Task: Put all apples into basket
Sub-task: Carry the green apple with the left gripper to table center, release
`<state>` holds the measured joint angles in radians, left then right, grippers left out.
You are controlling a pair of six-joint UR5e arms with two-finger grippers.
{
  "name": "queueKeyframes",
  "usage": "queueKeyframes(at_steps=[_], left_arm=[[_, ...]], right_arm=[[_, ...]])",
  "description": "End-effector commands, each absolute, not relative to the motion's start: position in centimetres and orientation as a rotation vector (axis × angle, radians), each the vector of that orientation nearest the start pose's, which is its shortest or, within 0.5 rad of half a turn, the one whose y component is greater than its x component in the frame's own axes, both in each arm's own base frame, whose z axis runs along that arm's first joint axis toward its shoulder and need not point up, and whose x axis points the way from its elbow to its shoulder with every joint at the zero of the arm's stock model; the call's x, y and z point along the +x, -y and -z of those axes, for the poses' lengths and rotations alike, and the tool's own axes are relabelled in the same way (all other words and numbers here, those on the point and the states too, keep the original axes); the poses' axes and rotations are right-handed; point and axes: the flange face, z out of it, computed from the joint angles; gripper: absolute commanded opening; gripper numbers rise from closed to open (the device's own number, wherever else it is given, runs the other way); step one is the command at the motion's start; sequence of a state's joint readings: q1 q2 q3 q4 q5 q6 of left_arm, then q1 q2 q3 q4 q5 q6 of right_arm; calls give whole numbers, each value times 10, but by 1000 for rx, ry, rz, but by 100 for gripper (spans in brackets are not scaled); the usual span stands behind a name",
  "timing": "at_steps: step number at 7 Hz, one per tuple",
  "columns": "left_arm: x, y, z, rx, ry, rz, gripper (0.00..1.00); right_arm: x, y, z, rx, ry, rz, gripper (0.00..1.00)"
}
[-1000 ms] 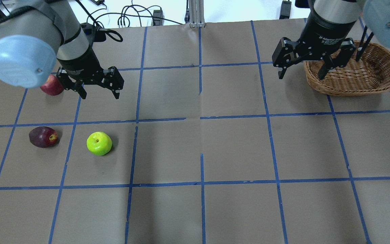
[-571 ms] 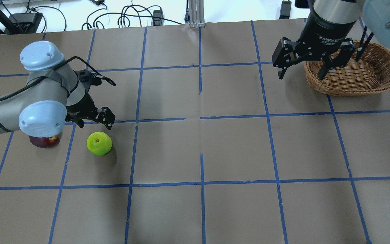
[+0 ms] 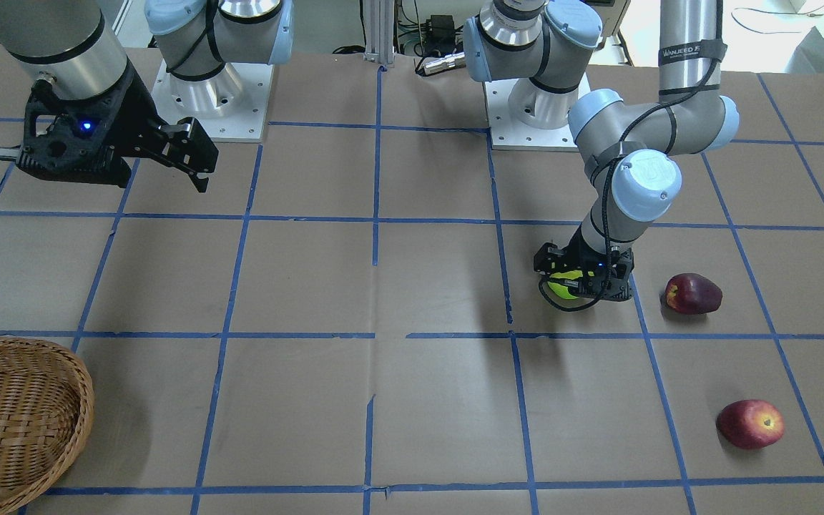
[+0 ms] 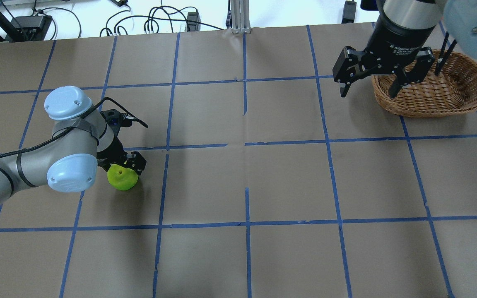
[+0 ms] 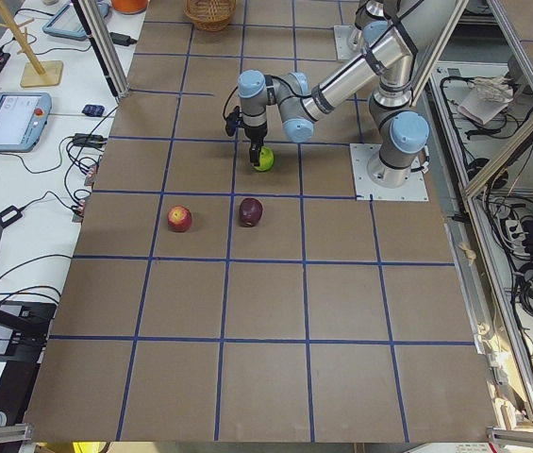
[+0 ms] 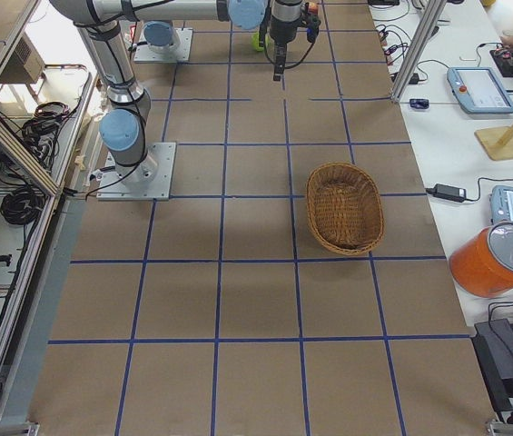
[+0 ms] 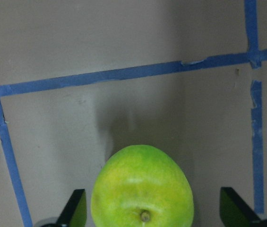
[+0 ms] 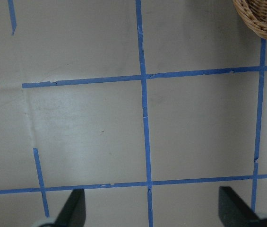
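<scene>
The yellow-green apple (image 4: 124, 181) lies on the table at the left. My left gripper (image 4: 121, 168) is low over it, open, with a finger on each side; the left wrist view shows the apple (image 7: 142, 189) between the fingers (image 7: 75, 210) with gaps on both sides. The maroon apple (image 3: 692, 293) and the red apple (image 3: 750, 423) lie beyond it toward the table's left end; my left arm hides both in the overhead view. My right gripper (image 4: 369, 92) is open and empty, held high beside the wicker basket (image 4: 441, 97), which holds nothing.
Blue tape lines form a grid on the brown table cover. Both arm bases (image 3: 204, 93) stand at the robot's side. Cables (image 4: 151, 20) and a metal post (image 4: 238, 16) lie beyond the far edge. Tablets and an orange container (image 6: 497, 259) sit on a side bench.
My left arm has swung from near the red apple over to the green apple and come down, so the open fingers now straddle it. The right arm has not moved.
</scene>
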<state>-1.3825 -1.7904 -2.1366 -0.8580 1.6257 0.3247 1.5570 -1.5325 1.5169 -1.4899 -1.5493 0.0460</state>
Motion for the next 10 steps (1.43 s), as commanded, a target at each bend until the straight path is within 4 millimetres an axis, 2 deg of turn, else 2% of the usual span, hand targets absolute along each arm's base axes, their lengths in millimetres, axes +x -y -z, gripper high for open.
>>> queueKeyframes(at_steps=[1, 2, 3, 4, 5, 6, 7, 8, 9, 10], left_arm=[[-38, 485, -185, 216, -3091, -111, 74], [-36, 496, -190, 179, -3090, -105, 41], [-37, 508, -201, 26, -3103, -127, 35], [-53, 531, -226, -150, -3103, -134, 34], [-94, 554, -261, -140, -3139, -185, 34], [-139, 572, -276, -315, -3151, -178, 34], [-183, 586, -269, -432, -3139, -163, 34], [-239, 583, -256, -580, -3120, -174, 34], [-295, 578, -231, -632, -3138, -76, 39], [-333, 570, -205, -627, -3160, -13, 47]], right_arm=[[129, 503, -487, 94, -3118, -108, 100], [129, 502, -488, 94, -3118, -106, 100], [128, 503, -487, 94, -3119, -111, 100], [128, 503, -487, 92, -3119, -111, 100], [128, 503, -487, 92, -3119, -111, 100], [128, 503, -487, 92, -3119, -111, 100], [128, 503, -487, 90, -3121, -111, 100], [125, 503, -487, 86, -3151, -109, 100], [124, 503, -487, 86, -3161, -106, 100], [124, 505, -486, 81, -3161, -97, 100]])
